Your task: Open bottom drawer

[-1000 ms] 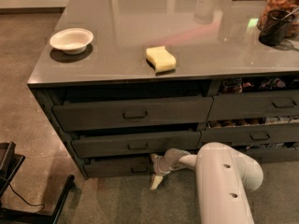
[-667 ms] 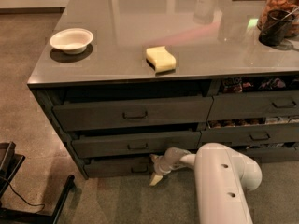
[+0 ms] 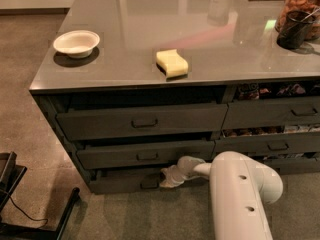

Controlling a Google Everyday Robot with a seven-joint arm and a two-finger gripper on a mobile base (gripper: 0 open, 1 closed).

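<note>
The bottom drawer (image 3: 117,181) is the low, thin-fronted one under the two taller drawers of the left stack, just above the floor. Its small dark loop handle (image 3: 149,184) is at the middle of the front. My gripper (image 3: 167,179) is low at the drawer's front, right beside the handle on its right, at the end of my white arm (image 3: 240,189), which reaches in from the lower right. The gripper's tip is close to the right end of the handle. The drawer front stands slightly out from the cabinet base.
The upper drawer (image 3: 142,121) and middle drawer (image 3: 145,155) stick out a little. The right stack (image 3: 272,115) shows snack packs in its gaps. On the counter are a white bowl (image 3: 76,42), a yellow sponge (image 3: 172,63) and a jar (image 3: 300,14). A black stand (image 3: 30,214) is on the floor at left.
My gripper has partly closed. The bottom drawer has slid out slightly; the bowl and sponge have not moved.
</note>
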